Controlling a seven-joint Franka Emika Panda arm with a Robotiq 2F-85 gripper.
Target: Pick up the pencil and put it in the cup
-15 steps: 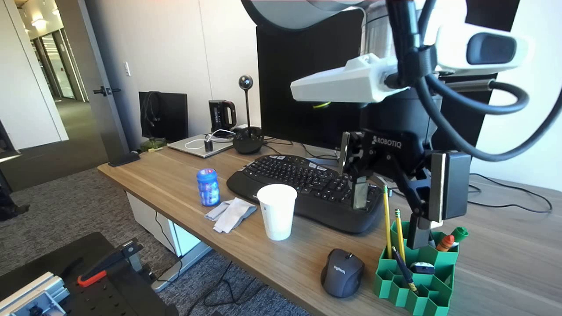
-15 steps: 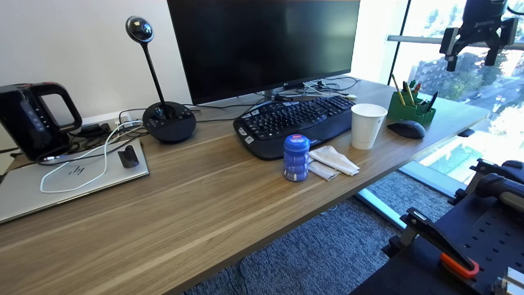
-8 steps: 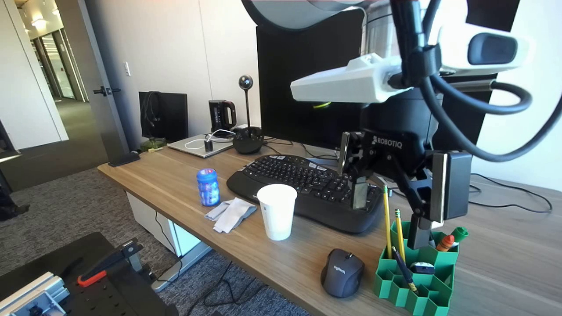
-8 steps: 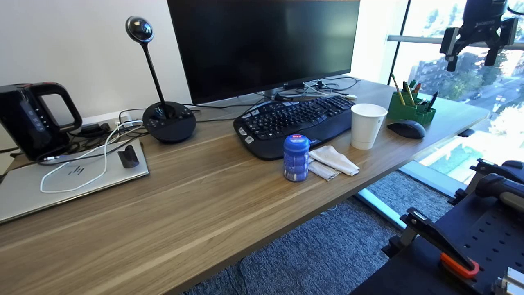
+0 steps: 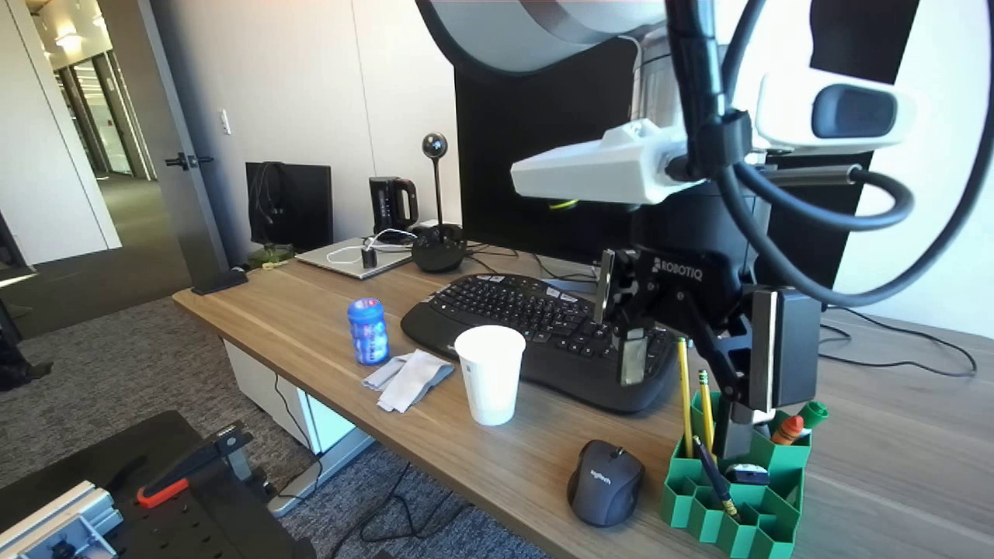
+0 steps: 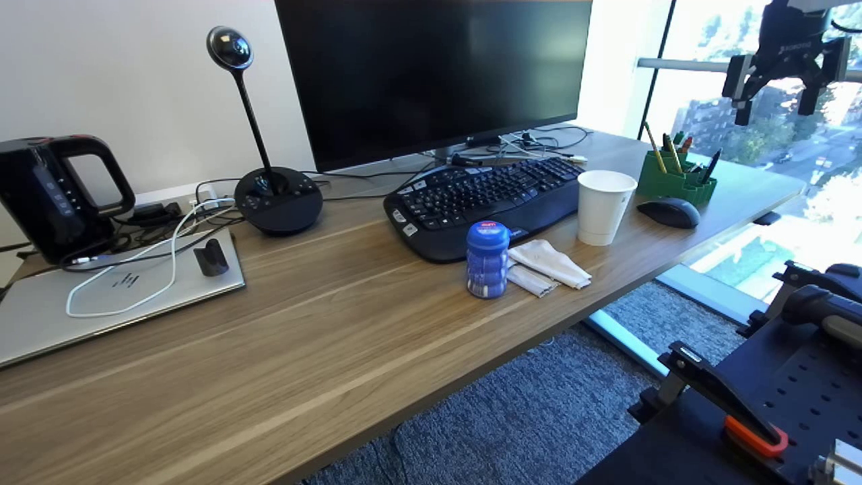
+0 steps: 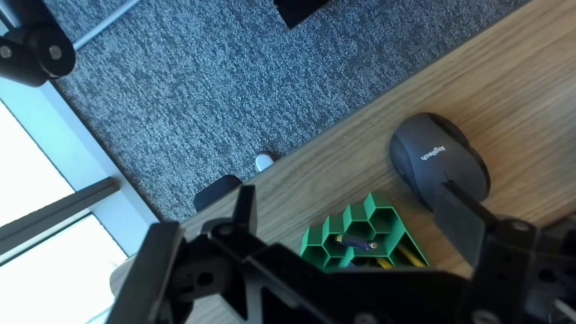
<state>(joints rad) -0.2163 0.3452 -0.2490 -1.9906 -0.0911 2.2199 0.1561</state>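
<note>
Two yellow pencils stand in a green honeycomb holder (image 5: pixel 683 501): a taller pencil (image 5: pixel 684 400) and a shorter pencil (image 5: pixel 706 404). In the wrist view parts of the pencils show as yellow strips (image 7: pixel 409 255) at the holder (image 7: pixel 380 208). The white cup (image 5: pixel 491 376) stands upright on the desk, also seen in an exterior view (image 6: pixel 604 207). My gripper (image 5: pixel 683 400) is open and empty, pointing down above the holder; it also shows in an exterior view (image 6: pixel 774 110). In the wrist view the gripper (image 7: pixel 353 209) has its fingers wide apart and its body hides part of the holder.
A dark mouse (image 5: pixel 606 483) lies between cup and holder. A black keyboard (image 5: pixel 543 334) is behind the cup. A blue can (image 5: pixel 368 331) and folded napkins (image 5: pixel 410 379) lie beside the cup. The holder also has a dark pen (image 5: pixel 714 475) and an orange crayon (image 5: pixel 787 429).
My gripper has moved down a little toward the holder and slightly left in an exterior view, mostly in the last half second. It stays open. The pencils and cup have not moved.
</note>
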